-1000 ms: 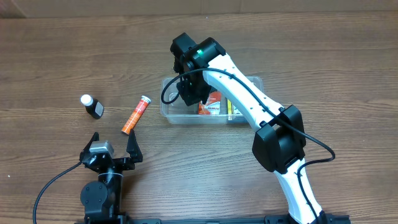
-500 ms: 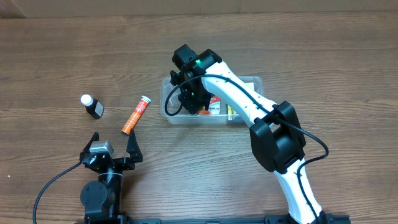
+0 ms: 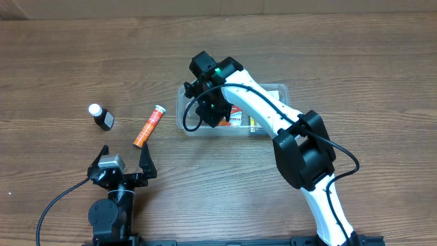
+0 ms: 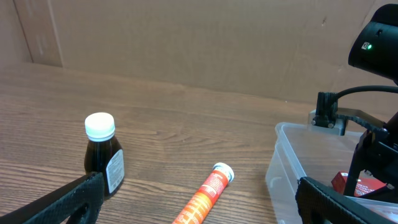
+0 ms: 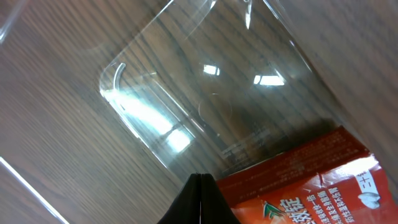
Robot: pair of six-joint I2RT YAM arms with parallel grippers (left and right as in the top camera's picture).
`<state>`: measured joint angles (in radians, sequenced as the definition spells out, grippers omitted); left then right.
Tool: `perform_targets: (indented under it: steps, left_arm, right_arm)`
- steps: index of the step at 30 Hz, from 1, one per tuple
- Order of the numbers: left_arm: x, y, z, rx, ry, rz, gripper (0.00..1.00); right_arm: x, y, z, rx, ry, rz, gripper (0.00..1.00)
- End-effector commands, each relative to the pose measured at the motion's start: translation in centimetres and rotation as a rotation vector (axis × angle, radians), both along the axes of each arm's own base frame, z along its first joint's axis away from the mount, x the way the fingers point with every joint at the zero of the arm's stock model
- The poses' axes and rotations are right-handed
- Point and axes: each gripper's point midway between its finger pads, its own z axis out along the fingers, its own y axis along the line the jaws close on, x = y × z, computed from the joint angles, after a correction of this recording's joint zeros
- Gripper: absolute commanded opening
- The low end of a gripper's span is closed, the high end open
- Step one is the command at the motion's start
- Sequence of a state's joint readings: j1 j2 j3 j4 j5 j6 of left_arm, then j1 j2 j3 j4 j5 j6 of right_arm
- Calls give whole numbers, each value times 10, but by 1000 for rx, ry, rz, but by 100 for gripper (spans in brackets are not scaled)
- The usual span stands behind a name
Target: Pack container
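The clear plastic container sits mid-table and also shows in the left wrist view and the right wrist view. Inside lie a red-orange box, seen close in the right wrist view, and a yellow-green item. My right gripper reaches down into the container's left half; its fingers are shut together and empty, beside the box. My left gripper is open and empty near the front edge. An orange tube and a dark bottle with a white cap lie on the table left of the container.
The tube and the bottle lie between my left gripper's open fingers in the left wrist view. A cardboard wall stands beyond the table's far edge.
My right gripper has moved down into the container's left half. The left arm, tube and bottle have not moved.
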<state>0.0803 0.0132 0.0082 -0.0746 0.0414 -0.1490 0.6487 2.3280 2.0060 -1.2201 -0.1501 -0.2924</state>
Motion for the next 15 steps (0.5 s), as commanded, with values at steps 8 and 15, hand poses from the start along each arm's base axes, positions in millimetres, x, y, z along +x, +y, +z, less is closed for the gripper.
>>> perform_targets:
  steps: [8, 15]
  left_arm:
    - [0, 1, 0, 19, -5, 3, 100]
    - [0, 1, 0, 19, -5, 3, 100]
  right_arm:
    - [-2, 2, 0, 13, -21, 134, 4]
    - [-2, 4, 1, 27, -32, 210, 4]
